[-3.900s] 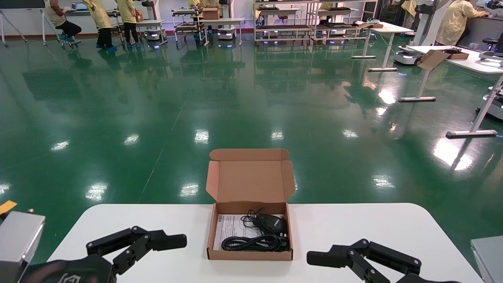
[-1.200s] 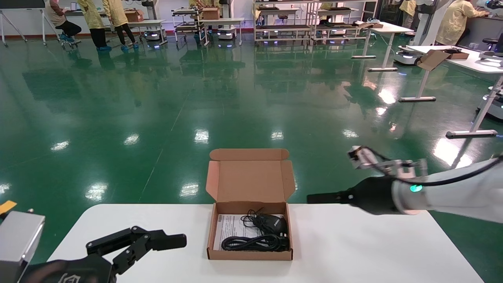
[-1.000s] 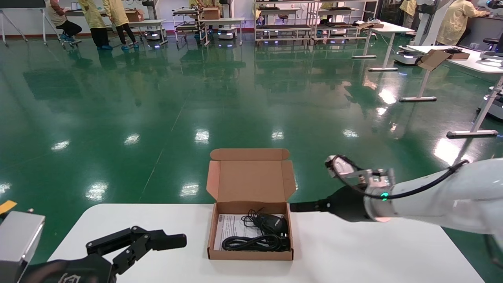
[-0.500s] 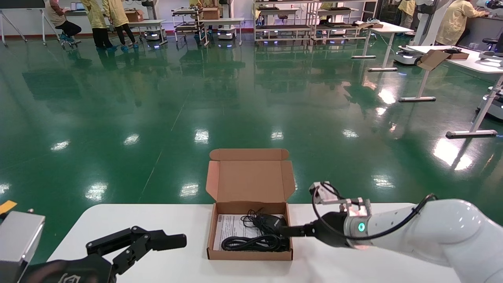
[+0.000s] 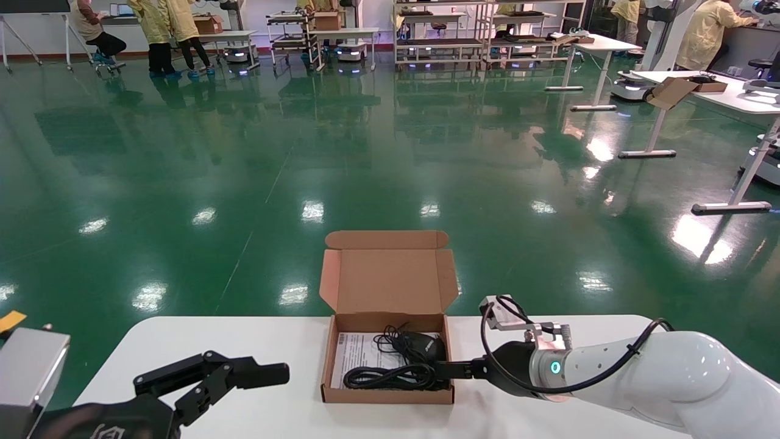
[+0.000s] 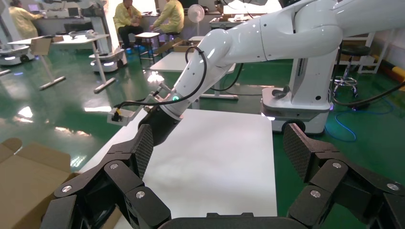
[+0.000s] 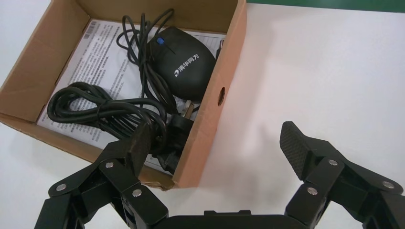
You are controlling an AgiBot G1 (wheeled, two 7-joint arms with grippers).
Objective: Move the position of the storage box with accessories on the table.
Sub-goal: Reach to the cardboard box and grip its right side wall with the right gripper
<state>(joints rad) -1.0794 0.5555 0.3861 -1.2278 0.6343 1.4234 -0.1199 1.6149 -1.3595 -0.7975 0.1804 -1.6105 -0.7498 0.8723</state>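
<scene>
Reaching in: the right gripper [image 7: 217,143] has swung down from above the near right of the table [image 5: 585,353] and now sits at the right wall of the storage box [image 5: 387,395]
Pincer: spread wide, one finger over the box's inside by the coiled cable [image 7: 102,110], the other outside over bare tabletop, so the wall stands between them, not yet pinched
Box: mid-table, toward the far edge, lid [image 5: 388,280] standing open; it has not budged in these last seconds
Accessories: black mouse [image 7: 187,63], cable and printed sheet [image 7: 93,57] all lying inside
Left gripper: high over the near left of the table [image 5: 244,373], its fingers parted, holding nothing, same spot as before
Meaning: approach looks finished and a closing pinch on that wall seems the next step; the move itself is still to come
Watch for: thin cardboard may flex, and the inner finger is close to the cable
</scene>
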